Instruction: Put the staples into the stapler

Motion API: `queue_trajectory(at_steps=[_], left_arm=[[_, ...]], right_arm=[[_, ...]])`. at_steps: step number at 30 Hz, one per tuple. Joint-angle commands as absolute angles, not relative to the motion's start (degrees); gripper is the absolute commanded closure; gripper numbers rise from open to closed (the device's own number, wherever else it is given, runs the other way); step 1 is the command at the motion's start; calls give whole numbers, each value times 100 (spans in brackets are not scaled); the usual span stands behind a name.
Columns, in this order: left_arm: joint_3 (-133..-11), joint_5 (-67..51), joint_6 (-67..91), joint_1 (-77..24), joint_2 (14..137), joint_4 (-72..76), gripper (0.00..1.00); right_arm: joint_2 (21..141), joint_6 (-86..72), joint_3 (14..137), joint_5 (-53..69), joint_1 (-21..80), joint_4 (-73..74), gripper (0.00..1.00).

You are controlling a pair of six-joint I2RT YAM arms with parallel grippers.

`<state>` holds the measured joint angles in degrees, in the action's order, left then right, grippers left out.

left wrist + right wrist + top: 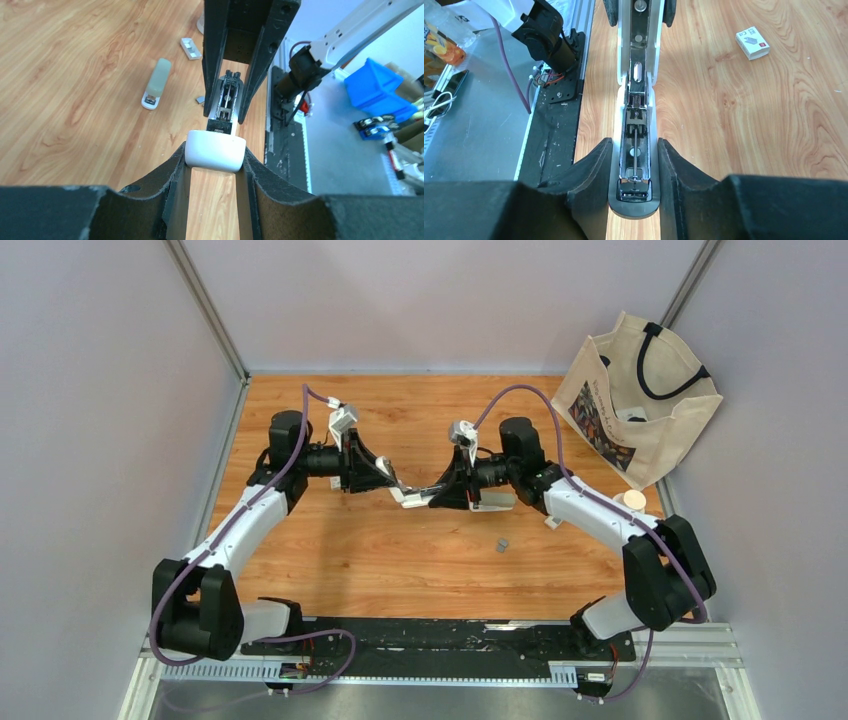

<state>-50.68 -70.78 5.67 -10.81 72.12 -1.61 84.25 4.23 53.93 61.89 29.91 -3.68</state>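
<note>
I'm clamping my left gripper (215, 156) on the white plastic stapler (216, 145) lid; right gripper (635, 150) is gripping its chrome magazine (636, 120), spreading it open for loading; tiny dark-grey staple strip (502, 544) is lying on the wooden table (400, 565), ungrasped.

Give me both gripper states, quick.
Left gripper: shut on the white lid end of the stapler.
Right gripper: shut on the same stapler's open magazine half.
</note>
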Motion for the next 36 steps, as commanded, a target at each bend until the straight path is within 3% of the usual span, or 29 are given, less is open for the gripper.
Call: queue_trajectory(at_steps=[1,8,19,21,24,26,36], left_arm=[[-4624,-6653,2256,-467,7101,2492,100],[-4175,-6627,3172,-378,7128,3998,100],[-3929,-6495,3428,-369,7128,4456,100],[-3955,-6618,3419,-369,7198,4456,95],[-3990,-6679,3393,-387,7233,4465,75],[-3990,-6723,3331,-439,7216,4465,67],[-4236,-6750,3173,-800,7321,4254,57]], right_arm=[[8025,-182,5212,6443,2839,-808,100],[7901,-492,5036,6337,2821,-1274,100],[7813,-817,4922,6311,2821,-1652,100],[7805,-844,4948,6276,2813,-1635,100],[7796,-730,5053,6205,2830,-1381,100],[7787,-511,5159,6118,2891,-1057,100],[7972,219,5423,5801,3234,-308,100]])
